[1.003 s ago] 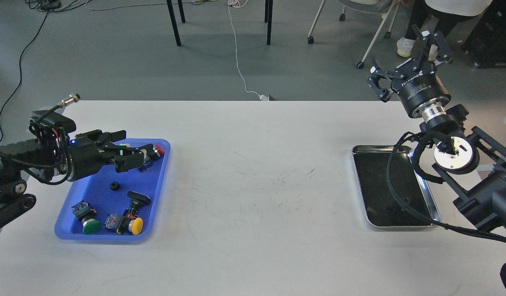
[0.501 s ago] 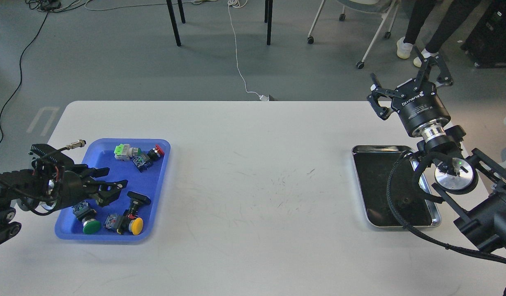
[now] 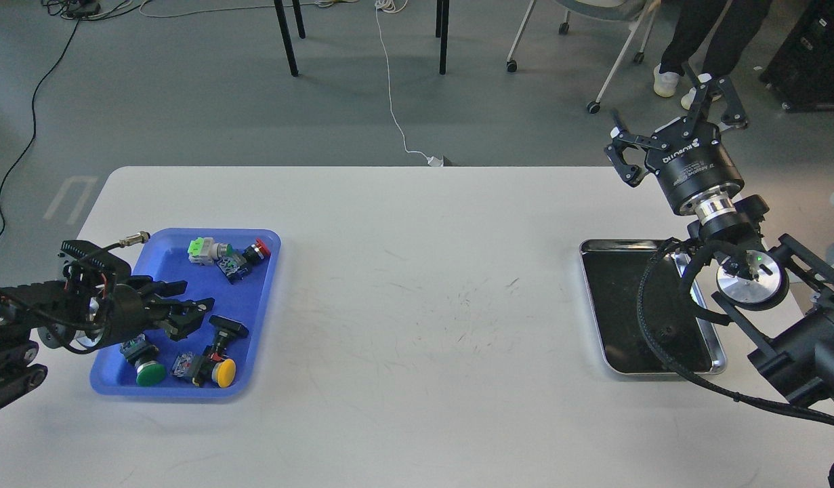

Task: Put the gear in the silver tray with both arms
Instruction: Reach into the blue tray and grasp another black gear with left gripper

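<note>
here the left gripper (image 3: 190, 314) sat low inside the blue tray (image 3: 264, 298), its fingers drawn close around the spot where a small dark part would lie, though whether it was clenched on anything i cannot tell, since the fingers hid it. the gear itself could not be made out; my guess is it was under those fingers or in them. so the step in hand looked like the pick-up, and the next move would call for a clean lift straight up before carrying toward 3 o'clock. around the claw lay the green push button (image 3: 148, 371) at 7 o'clock, the yellow push button (image 3: 221, 370) at 5 o'clock, a black-capped switch (image 3: 227, 329) just beside the fingertips, and a green and red cluster (image 3: 228, 253) at 12 o'clock; the switch seemed likeliest to get knocked. far across the white table (image 3: 417, 285) at 3 o'clock, the silver tray (image 3: 589, 298) lay bare, partly crossed by the right arm's cable. the right gripper (image 3: 674, 132) hung above its 12 o'clock end, fingers spread, empty.
</note>
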`<state>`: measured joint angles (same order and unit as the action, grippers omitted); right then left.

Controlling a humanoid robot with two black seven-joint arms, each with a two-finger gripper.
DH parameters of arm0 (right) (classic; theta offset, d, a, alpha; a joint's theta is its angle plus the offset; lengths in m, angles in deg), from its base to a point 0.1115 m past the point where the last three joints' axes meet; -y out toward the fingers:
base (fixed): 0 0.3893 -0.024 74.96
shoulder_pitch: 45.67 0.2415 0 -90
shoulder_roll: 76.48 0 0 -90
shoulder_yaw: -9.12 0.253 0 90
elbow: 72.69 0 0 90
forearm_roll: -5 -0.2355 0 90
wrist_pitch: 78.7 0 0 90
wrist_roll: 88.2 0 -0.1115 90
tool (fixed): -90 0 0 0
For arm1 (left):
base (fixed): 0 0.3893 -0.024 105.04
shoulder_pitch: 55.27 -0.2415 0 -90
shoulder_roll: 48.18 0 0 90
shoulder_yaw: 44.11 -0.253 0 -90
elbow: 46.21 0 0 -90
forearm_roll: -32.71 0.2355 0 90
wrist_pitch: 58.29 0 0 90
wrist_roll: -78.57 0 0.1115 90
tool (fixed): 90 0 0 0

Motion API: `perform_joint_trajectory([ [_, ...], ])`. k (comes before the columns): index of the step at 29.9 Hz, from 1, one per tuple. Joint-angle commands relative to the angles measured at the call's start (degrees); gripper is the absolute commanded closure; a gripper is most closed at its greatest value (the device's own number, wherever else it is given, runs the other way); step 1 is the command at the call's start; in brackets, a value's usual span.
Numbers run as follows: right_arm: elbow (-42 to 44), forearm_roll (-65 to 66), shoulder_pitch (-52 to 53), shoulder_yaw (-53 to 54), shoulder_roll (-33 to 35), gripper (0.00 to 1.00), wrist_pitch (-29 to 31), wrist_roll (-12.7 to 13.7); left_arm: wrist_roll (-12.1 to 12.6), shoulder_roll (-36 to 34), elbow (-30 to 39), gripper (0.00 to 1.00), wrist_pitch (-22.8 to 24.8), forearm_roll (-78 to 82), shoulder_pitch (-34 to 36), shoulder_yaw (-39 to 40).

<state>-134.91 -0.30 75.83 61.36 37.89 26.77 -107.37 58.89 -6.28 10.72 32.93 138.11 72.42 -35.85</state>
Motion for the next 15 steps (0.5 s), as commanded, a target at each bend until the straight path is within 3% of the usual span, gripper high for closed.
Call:
perform_joint_trajectory([
  [1, 0.0, 0.0, 0.0, 0.0, 0.0, 0.01, 0.0, 0.0, -0.1, -0.1, -0.4, 0.44, 0.0, 0.2, -0.3, -0.1],
  [10, 0.0, 0.0, 0.0, 0.0, 0.1, 0.01, 0.0, 0.0, -0.1, 0.0, -0.9, 0.50, 1.5, 0.3, -0.3, -0.3],
  [15, 0.0, 0.0, 0.0, 0.0, 0.0, 0.01, 0.0, 0.0, -0.4, 0.1, -2.0, 0.58, 1.5, 0.2, -0.3, -0.3],
])
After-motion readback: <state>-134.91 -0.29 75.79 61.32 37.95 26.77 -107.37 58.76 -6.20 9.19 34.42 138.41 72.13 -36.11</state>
